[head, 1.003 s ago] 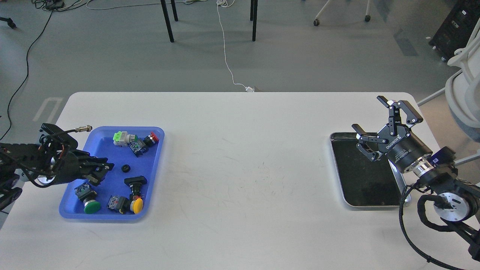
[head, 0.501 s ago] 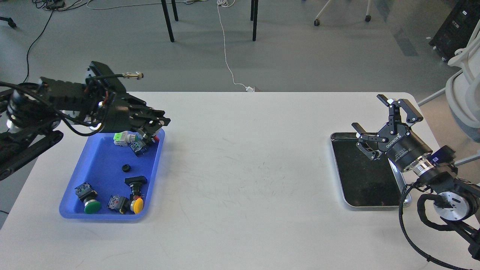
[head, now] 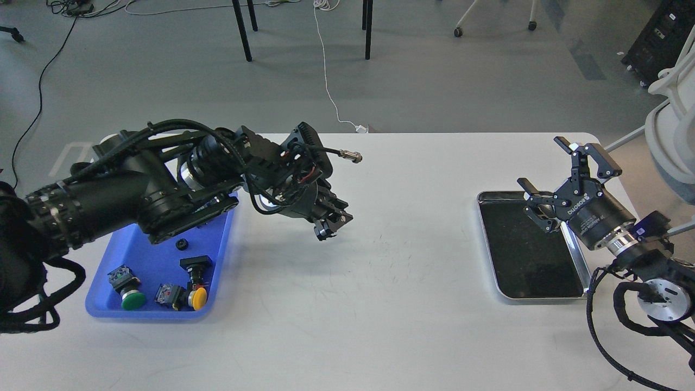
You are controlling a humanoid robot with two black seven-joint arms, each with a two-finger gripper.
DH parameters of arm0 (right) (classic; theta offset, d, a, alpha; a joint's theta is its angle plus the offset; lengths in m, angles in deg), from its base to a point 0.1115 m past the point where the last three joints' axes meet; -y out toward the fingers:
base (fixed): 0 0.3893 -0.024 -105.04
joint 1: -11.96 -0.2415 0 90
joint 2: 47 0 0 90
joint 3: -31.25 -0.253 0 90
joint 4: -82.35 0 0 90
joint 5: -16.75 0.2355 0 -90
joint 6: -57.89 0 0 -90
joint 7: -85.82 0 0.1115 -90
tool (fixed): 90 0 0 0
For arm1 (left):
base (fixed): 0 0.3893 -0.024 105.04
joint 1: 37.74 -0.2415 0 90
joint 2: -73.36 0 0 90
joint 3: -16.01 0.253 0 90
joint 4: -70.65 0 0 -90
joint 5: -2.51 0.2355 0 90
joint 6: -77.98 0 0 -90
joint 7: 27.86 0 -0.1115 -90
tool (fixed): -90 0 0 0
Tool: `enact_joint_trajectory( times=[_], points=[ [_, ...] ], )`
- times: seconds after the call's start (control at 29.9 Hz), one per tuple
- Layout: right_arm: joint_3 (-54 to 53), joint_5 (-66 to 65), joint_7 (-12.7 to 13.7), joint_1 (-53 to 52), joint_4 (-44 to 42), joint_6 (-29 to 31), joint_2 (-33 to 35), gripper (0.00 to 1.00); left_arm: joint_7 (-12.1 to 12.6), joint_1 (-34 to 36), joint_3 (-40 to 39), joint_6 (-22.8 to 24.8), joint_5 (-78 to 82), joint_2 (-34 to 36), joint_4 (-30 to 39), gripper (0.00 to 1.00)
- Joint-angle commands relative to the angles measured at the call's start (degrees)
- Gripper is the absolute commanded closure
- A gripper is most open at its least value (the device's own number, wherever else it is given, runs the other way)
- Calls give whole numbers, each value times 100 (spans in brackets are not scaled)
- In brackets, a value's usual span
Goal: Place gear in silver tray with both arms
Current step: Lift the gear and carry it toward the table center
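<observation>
two black jointed arms work over the white worktop [head: 380, 304]. the left claw [head: 329, 224] hangs above bare worktop between the blue plastic tray [head: 146, 258] on the left and the rectangular shiny silver tray [head: 529, 296] with the black floor on the right; its fingers look drawn together, though whether a gear sits between them is too small to tell. a small black ring-shaped part [head: 181, 244] lies in the blue tray among coloured push-button switches. the right claw [head: 564, 179] hovers spread wide at the silver tray's far right rim, holding nothing. judging by this, the step is a carry toward a handover; next the two claws need to meet.
</observation>
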Motion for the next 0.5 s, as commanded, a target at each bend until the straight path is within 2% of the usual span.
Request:
enact_joint_trajectory(
  times=[0.0,0.17,0.47],
  points=[
    [-8,6,0,8,-1,0,73,1,-1,17,179,0,0,-479,-277,85],
    [-8,6,0,17,-1,0,100,1,-1,-36,197,0,0,-910,-347,85],
    [-17,6,0,17,7,0,152,1,-1,-97,426,0,0,-920,-523,85]
  ],
)
